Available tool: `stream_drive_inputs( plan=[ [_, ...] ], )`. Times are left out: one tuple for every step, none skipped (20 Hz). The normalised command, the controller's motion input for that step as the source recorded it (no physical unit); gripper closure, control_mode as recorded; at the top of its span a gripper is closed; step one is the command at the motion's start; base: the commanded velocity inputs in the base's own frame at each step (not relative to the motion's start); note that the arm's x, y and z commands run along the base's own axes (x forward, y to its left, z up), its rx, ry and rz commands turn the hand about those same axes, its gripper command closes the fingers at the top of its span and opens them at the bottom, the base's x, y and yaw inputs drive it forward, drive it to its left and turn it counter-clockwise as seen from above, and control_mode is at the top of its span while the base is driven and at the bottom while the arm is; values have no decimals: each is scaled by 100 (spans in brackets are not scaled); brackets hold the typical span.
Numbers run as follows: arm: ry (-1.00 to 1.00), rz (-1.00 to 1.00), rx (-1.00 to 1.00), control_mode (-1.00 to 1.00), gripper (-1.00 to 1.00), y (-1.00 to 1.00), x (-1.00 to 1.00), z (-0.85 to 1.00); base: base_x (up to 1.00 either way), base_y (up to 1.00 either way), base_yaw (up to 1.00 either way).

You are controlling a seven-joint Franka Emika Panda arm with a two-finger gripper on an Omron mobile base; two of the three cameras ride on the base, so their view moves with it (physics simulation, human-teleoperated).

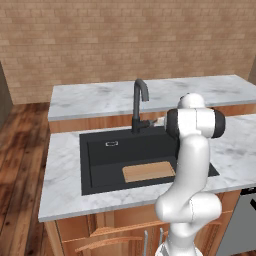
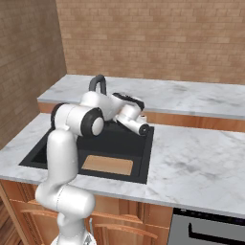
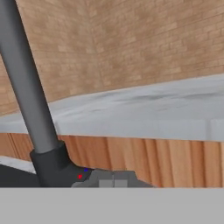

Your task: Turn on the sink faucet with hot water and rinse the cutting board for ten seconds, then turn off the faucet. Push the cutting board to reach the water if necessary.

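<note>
The dark gooseneck sink faucet [image 1: 139,102] stands behind the black sink [image 1: 100,165], and its arch [image 2: 98,80] shows over my arm in the right base view. A light tan cutting board [image 1: 148,171] lies flat on the basin floor at front right [image 2: 107,165]. In the hand view the faucet stem [image 3: 26,87] rises at left. Its small side lever [image 3: 83,174], marked with a red and a blue dot, sticks out from the base. My gripper [image 3: 113,181] is shut, its tips right at the end of that lever, holding nothing. Water is out of view.
White marble countertop [image 1: 65,180] surrounds the sink, with a wide stretch to the right [image 2: 191,162]. A raised marble counter [image 1: 95,97] and a brick wall stand behind the faucet. A silver overflow plate [image 1: 112,143] sits on the basin's back wall. A light grey appliance front [image 2: 210,229] is at lower right.
</note>
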Motion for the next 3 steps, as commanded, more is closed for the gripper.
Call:
stream_drive_inputs(
  plan=[
    [0,0,0,-100,100,24,0,0,0,0,0],
    [0,0,0,-100,100,24,0,0,0,0,0],
    [0,0,0,-100,100,24,0,0,0,0,0]
  ],
)
